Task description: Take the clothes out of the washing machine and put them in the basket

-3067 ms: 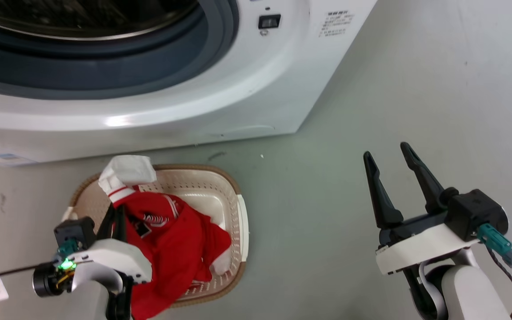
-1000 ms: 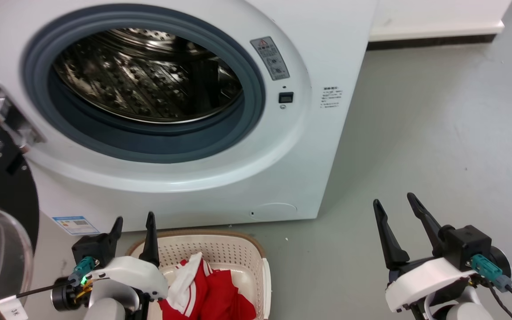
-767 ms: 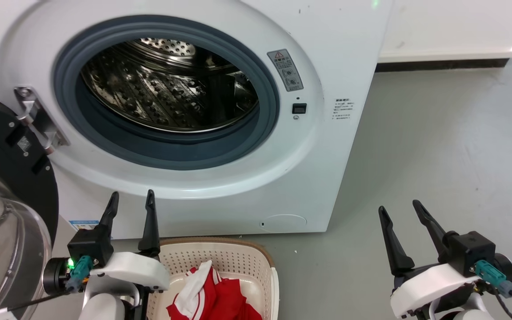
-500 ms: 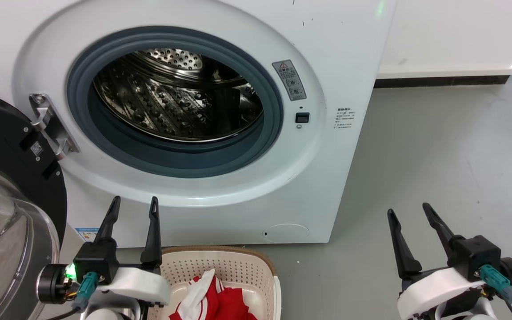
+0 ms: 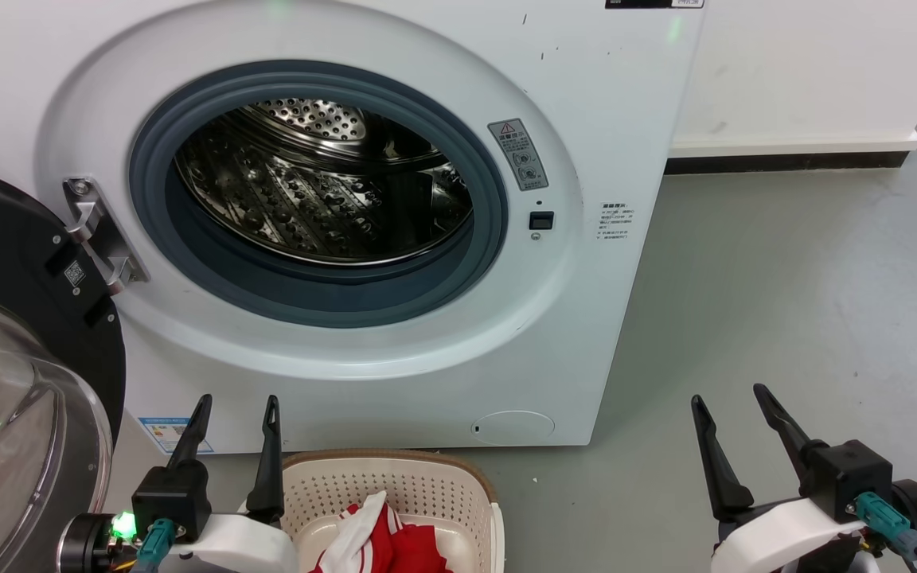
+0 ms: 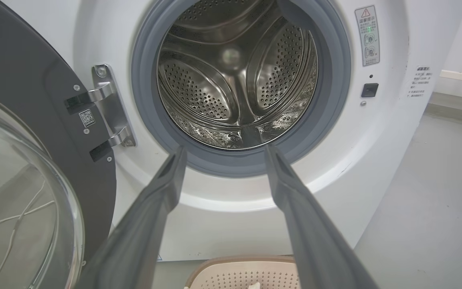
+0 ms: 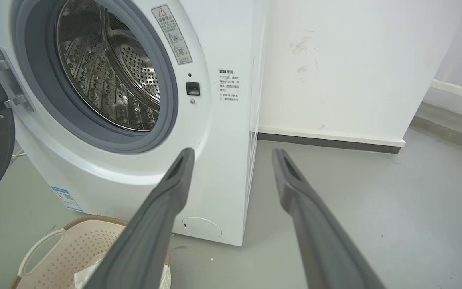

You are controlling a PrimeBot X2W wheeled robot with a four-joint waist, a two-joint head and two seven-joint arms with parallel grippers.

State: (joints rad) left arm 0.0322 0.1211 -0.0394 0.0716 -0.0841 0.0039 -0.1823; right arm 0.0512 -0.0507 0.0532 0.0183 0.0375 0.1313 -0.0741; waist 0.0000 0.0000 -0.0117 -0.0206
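Left hand (image 5: 238, 400) and right hand (image 5: 727, 394) gape empty before the white front-loading washing machine (image 5: 610, 119), whose grey rubber ring (image 5: 490, 231) may hide garments.

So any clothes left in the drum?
No, in the left wrist view the drum of the washing machine is bare perforated steel, with no fabric in sight.

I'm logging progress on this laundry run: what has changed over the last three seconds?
The left end effector, which was down on the red clothes in the basket, has come away from them and lifted. It now stands open and empty beside the basket, pointing at the washing machine. The head view has tilted up. The clothes stay in the basket, and the right end effector stays open.
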